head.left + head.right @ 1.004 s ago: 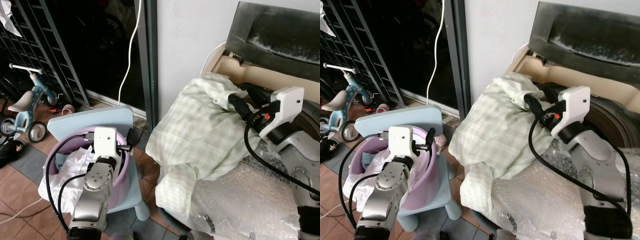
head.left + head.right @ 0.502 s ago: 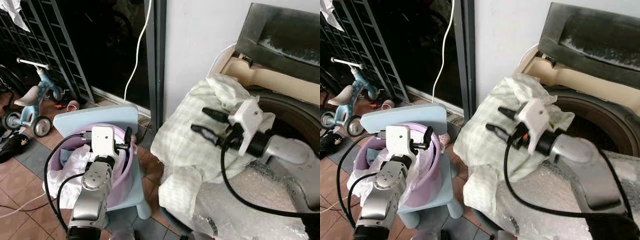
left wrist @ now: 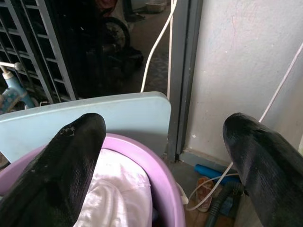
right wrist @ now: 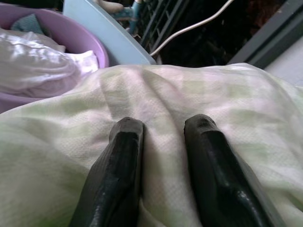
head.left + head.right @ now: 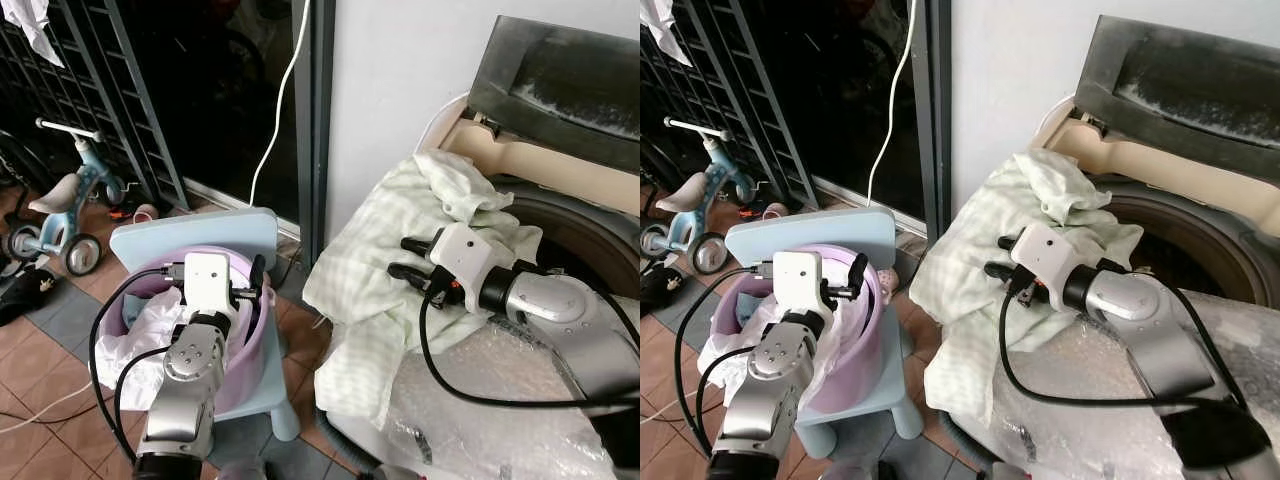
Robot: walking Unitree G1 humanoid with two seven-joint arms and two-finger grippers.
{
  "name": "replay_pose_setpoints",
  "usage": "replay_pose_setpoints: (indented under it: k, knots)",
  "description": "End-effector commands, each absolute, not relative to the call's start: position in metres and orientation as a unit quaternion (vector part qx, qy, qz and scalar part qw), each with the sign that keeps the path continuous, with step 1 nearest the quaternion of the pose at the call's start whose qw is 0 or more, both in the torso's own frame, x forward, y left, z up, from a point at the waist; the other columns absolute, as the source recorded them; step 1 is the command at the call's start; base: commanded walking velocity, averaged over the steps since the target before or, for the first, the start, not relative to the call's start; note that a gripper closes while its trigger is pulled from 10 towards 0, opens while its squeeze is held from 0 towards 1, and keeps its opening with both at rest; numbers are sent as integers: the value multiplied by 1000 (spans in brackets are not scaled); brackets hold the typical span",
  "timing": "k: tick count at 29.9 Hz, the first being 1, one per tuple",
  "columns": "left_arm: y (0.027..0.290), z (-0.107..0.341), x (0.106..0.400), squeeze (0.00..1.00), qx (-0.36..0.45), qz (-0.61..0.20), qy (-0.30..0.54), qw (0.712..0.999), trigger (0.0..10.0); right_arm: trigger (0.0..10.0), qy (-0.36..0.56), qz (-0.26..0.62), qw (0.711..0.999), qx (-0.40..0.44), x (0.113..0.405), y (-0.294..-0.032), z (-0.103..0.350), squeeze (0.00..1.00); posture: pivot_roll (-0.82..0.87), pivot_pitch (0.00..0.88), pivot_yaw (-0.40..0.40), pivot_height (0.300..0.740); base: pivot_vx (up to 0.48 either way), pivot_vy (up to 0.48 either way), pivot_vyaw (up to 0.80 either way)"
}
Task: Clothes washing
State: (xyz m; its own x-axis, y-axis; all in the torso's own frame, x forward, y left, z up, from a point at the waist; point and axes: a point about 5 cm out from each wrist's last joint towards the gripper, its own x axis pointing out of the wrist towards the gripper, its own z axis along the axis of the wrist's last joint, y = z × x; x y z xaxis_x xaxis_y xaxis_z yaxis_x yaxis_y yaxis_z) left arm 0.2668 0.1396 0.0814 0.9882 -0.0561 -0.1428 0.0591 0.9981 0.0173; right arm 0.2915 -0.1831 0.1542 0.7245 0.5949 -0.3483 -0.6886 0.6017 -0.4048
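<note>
Sheet: the pale green checked sheet point(image 5: 385, 250) is draped over the rim of the washing machine point(image 5: 560, 215), partly hanging over the left side, not yet in the drum.
Handling: I judge it soft, light and floppy; it will sag and slide, so a bunched fold near the rim is the place to pinch.
My right gripper point(image 5: 403, 257): pressed on the sheet, fingers point(image 4: 127, 142) a narrow gap apart, cloth between them; I cannot tell if it is pinched.
My left gripper point(image 3: 156, 156): spread wide and empty, above the purple basin point(image 5: 245, 340).
Basin: sits on a light blue stool point(image 5: 200, 232), white clothes point(image 5: 140, 325) inside.
Count: one sheet, one basin, one stool, one washing machine, two grippers.
</note>
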Motion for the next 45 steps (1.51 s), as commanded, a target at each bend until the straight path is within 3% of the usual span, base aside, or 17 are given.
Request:
replay_pose_setpoints:
  k: [1,13,15,19,23,27,31,32,33,34,35,38,39,45]
  knots:
    - [141,82,266,0,11,-27,73,997,10000,0,135,260,920,-262,302,-218,149,0,-82,0,15,740,0,0,0]
    - [143,83,265,0,12,-23,74,997,10000,0,175,138,966,-130,314,-234,136,0,-76,0,17,740,0,0,0]
    - [143,83,265,0,14,-24,75,997,10000,0,178,47,980,-74,323,-254,139,0,-76,0,20,740,0,0,0]
    - [143,83,265,0,14,-25,75,997,10000,0,171,-9,984,-54,328,-267,145,0,-74,0,21,740,0,0,0]
    - [144,83,266,0,17,-23,73,997,10000,0,117,-126,985,-22,339,-299,172,0,-71,0,20,740,0,0,0]
    - [145,84,266,0,20,-19,72,997,10000,0,3,-244,969,-47,338,-333,223,0,-68,0,19,740,0,0,0]
    - [146,84,266,0,24,-15,71,997,10000,0,-80,-268,956,-88,336,-338,261,0,-69,0,20,740,0,0,0]
    - [147,84,266,0,25,-14,71,997,10000,980,-105,-261,950,-133,337,-333,273,0,-72,0,21,740,0,0,0]
    - [147,84,266,0,25,-14,71,997,10000,980,-105,-261,950,-133,337,-333,273,0,-72,0,21,740,0,0,0]
    - [147,84,267,0,26,-13,71,997,10000,7137,-113,-257,948,-149,338,-331,276,0,-72,0,21,740,0,0,0]
    - [147,84,267,0,26,-13,70,997,10000,10000,-116,-232,950,-172,341,-320,274,0,-75,0,23,740,0,0,0]
    - [146,84,268,0,27,-13,68,997,10000,10000,-123,-189,953,-203,345,-304,264,0,-75,0,21,740,0,0,0]
    - [146,84,268,0,28,-12,67,997,10000,10000,-128,-175,952,-214,344,-299,262,992,-71,0,19,740,0,0,0]
    - [147,85,268,0,27,-7,65,998,10000,10000,-184,-69,951,-240,337,-264,259,1000,-70,0,21,740,0,0,0]
